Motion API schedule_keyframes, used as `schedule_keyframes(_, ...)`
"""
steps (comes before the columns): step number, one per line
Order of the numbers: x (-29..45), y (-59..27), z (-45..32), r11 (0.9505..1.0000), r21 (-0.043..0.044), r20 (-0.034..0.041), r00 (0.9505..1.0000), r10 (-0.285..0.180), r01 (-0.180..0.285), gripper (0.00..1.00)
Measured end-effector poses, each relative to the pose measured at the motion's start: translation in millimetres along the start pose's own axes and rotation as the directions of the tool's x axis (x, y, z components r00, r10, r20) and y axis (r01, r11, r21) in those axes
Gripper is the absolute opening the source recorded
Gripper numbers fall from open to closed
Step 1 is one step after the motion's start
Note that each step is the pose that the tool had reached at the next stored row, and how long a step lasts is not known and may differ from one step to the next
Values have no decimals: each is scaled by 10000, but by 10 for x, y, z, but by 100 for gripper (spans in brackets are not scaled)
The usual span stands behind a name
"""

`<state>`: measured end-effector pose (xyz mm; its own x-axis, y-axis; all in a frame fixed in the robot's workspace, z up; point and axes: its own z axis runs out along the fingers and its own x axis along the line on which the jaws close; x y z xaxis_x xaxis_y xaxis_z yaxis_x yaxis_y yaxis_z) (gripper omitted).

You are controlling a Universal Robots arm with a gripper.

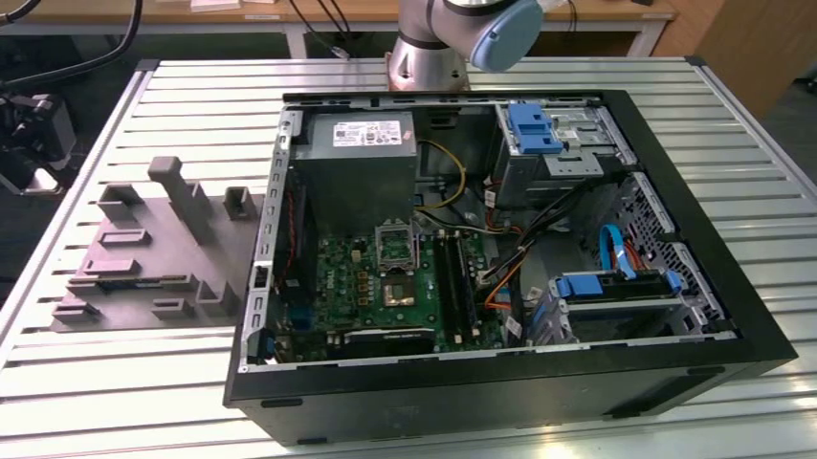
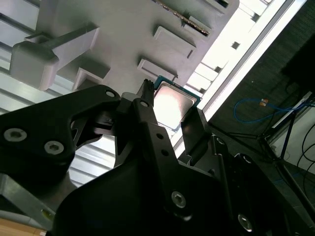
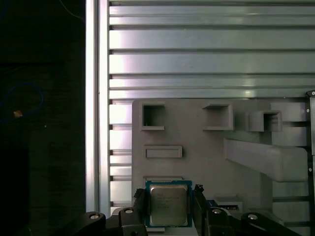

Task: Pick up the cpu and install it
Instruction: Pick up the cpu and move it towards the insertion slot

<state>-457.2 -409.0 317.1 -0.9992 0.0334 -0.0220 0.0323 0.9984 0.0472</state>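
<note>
Here, cpu [image 3: 168, 206] in hand [image 3: 169, 195] over tray [image 3: 197, 155].

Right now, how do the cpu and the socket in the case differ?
The cpu has a silvery top; the socket has a dark centre. The cpu sits at the pincer by the grey plate; the socket lies inside the case. Both look roughly rectangular.
</note>
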Motion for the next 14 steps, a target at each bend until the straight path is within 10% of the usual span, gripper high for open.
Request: schedule_keyframes(14, -1, 3, -59, 10000, 1, -2, 10000, 0, 0, 47)
